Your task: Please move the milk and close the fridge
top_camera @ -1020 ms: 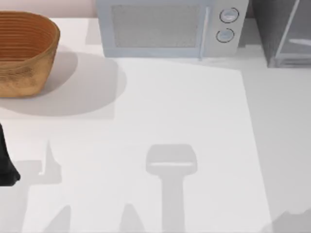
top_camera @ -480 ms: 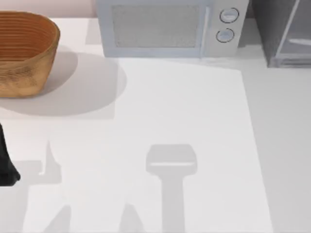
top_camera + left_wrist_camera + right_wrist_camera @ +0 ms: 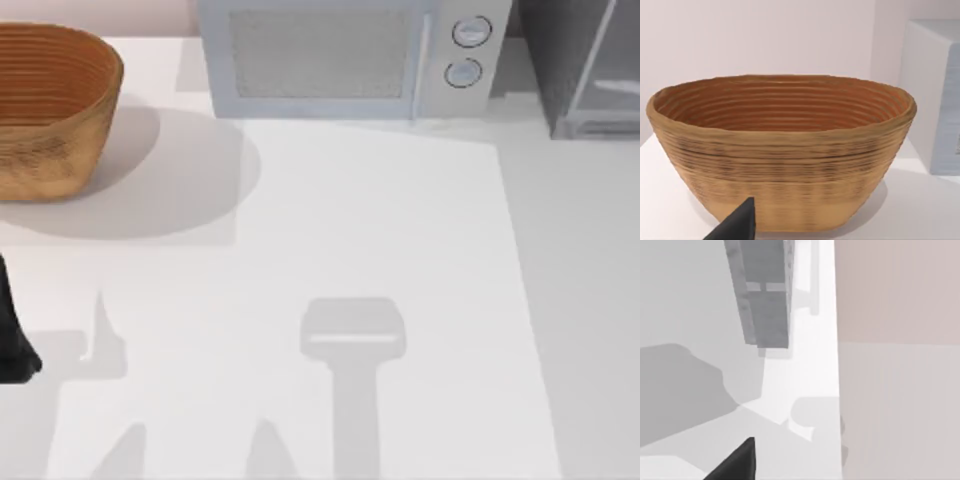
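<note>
- White tabletop (image 3: 380,220) is seen from above, bearing a wicker basket (image 3: 50,110), a microwave (image 3: 345,60) and the fridge (image 3: 580,65).
- Left arm (image 3: 12,335) is parked nearest, well short of the basket; its jaw state cannot be told.
- Fridge lies right of the microwave, far corner; right arm is judged nearer.
- Milk cannot be located.
</note>
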`<act>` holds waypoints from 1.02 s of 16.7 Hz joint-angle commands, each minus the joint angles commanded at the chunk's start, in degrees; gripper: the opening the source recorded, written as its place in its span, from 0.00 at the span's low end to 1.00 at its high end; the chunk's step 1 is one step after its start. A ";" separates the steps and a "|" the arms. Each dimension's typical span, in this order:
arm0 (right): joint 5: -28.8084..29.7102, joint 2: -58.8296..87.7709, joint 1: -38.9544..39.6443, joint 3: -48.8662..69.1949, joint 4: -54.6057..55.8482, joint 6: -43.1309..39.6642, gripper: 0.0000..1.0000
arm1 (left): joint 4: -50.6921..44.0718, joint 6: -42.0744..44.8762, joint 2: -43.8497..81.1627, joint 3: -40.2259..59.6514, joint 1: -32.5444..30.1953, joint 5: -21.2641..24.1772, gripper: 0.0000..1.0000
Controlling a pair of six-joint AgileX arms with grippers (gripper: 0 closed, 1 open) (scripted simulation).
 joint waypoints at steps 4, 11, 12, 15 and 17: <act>0.34 0.33 2.19 0.02 1.53 2.06 1.00 | 0.00 0.00 0.00 0.00 0.00 0.00 1.00; 3.28 3.03 22.32 1.90 21.31 27.39 1.00 | 0.00 0.00 0.00 0.00 0.00 0.00 1.00; 3.95 3.25 25.76 2.01 25.51 32.84 1.00 | 0.00 0.00 0.00 0.00 0.00 0.00 1.00; 6.21 3.38 35.44 1.71 38.86 49.54 1.00 | 0.00 0.00 0.00 0.00 0.00 0.00 1.00; 7.79 3.02 40.78 1.01 47.65 59.82 1.00 | 0.00 0.00 0.00 0.00 0.00 0.00 1.00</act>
